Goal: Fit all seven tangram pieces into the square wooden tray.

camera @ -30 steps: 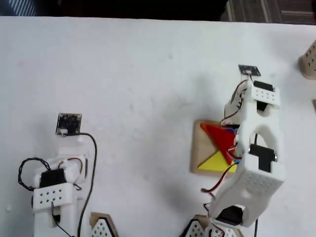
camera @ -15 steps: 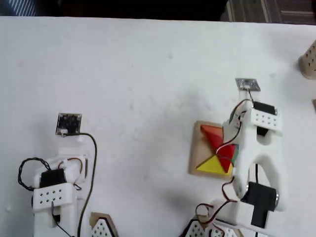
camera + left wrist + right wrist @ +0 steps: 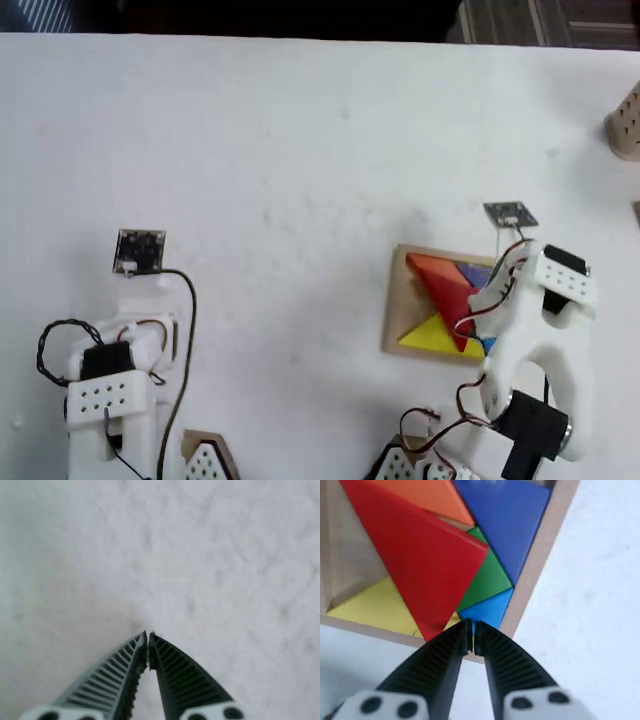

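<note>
The square wooden tray (image 3: 393,300) lies right of the table's middle. It holds a large red triangle (image 3: 415,555), an orange piece (image 3: 420,495), a dark blue piece (image 3: 507,515), a green piece (image 3: 485,582), a light blue piece (image 3: 487,611) and a yellow piece (image 3: 372,607). The red triangle's tip reaches over the yellow piece towards the rim. Bare wood (image 3: 342,565) shows beside the red triangle. My right gripper (image 3: 470,630) is shut and empty above the tray's rim by the light blue piece. My left gripper (image 3: 148,639) is shut over bare white table, at the near left.
The right arm (image 3: 535,330) covers the tray's right side from above. A small black board (image 3: 140,250) with a cable lies ahead of the left arm (image 3: 105,395). A perforated wooden object (image 3: 625,125) stands at the far right edge.
The right arm has drawn back towards the near right, uncovering more of the tray and its pieces. The left arm has not moved.
</note>
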